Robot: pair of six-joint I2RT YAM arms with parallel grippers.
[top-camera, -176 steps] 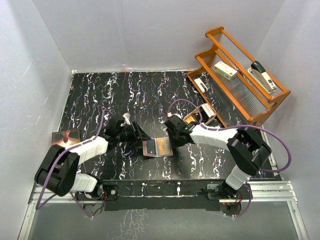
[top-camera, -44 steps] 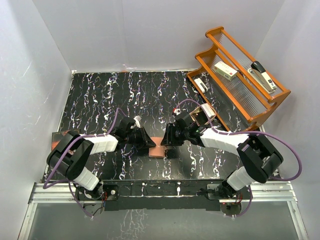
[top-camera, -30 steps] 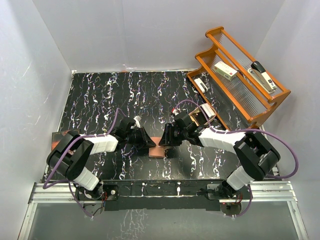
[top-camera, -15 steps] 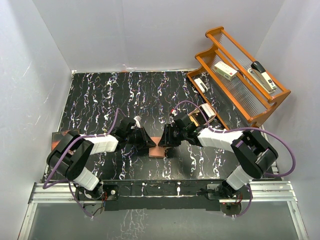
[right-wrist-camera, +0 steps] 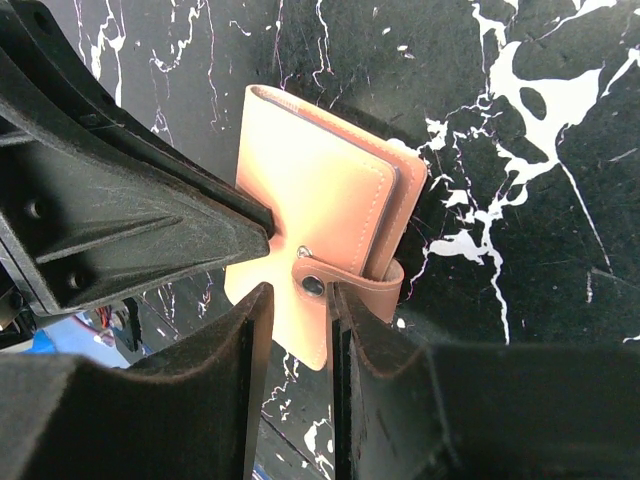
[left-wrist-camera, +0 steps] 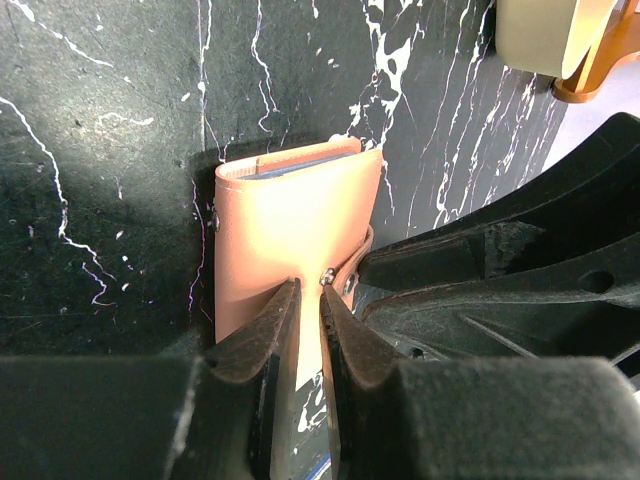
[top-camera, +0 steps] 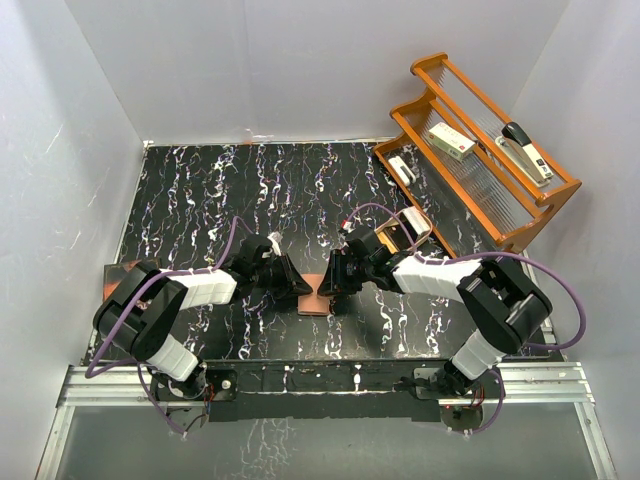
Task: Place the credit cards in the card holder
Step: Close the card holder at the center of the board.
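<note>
Card holder (top-camera: 318, 300) lies folded shut on the black marbled table (top-camera: 200, 190), between the two grippers. At its left, the left gripper (left-wrist-camera: 307, 290) has its tips down on the leather cover, fingers nearly together with a slim gap; whether they pinch anything cannot be told. A pale blue card edge (left-wrist-camera: 300, 163) shows inside the fold. At its right, the right gripper (right-wrist-camera: 301, 292) stands with fingers apart, straddling the snap tab (right-wrist-camera: 345, 288).

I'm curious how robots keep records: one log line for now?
card holder folded | left gripper tips on its cover | right gripper open at snap tab
</note>
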